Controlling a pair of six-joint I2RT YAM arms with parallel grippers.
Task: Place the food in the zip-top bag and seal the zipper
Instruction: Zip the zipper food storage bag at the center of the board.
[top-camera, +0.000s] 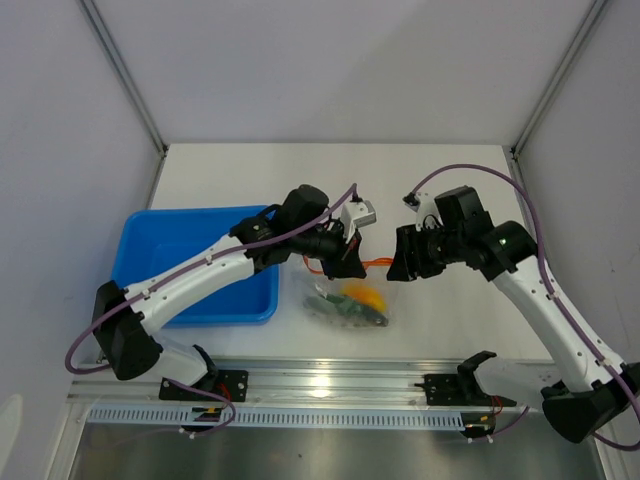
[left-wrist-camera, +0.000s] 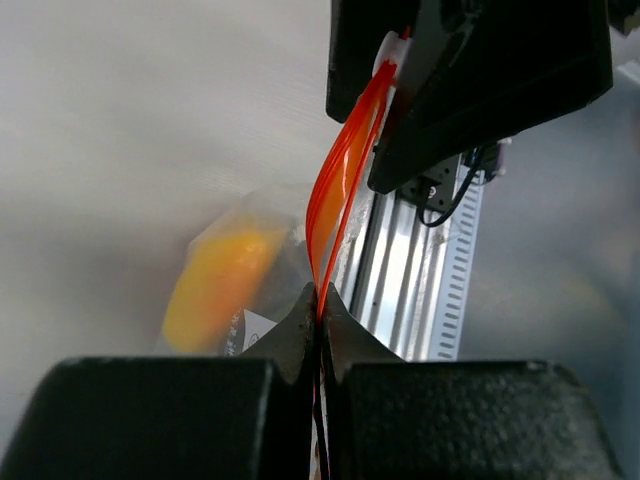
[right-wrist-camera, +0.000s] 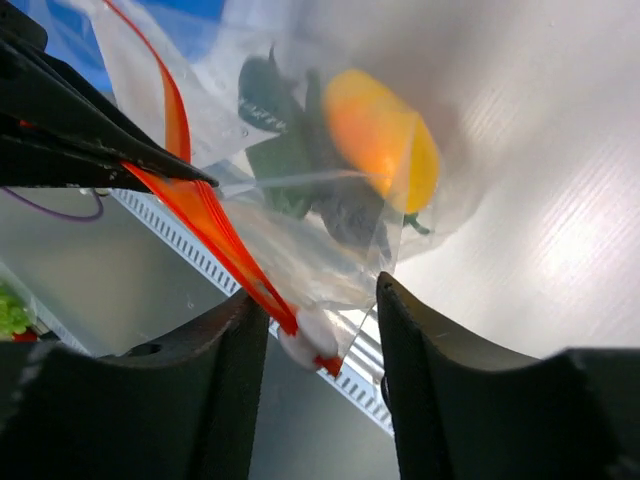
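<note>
Contents: yellow-orange piece (right-wrist-camera: 385, 135) and dark green pieces (right-wrist-camera: 285, 150) are seen inside the zip-top bag (top-camera: 330, 290).
Position: bag is rested on the tabletop (top-camera: 250, 180) between the arms, just beside the blue tray (top-camera: 160, 250); mouth edge is held raised.
Closure: zipper (left-wrist-camera: 335, 190) is stretched between both arms.
Left: left gripper (left-wrist-camera: 320, 315) is clamped tight on the zipper.
Right: right gripper (right-wrist-camera: 320, 293) jaws are parted; the strip's end is seen between them, unclamped.
</note>
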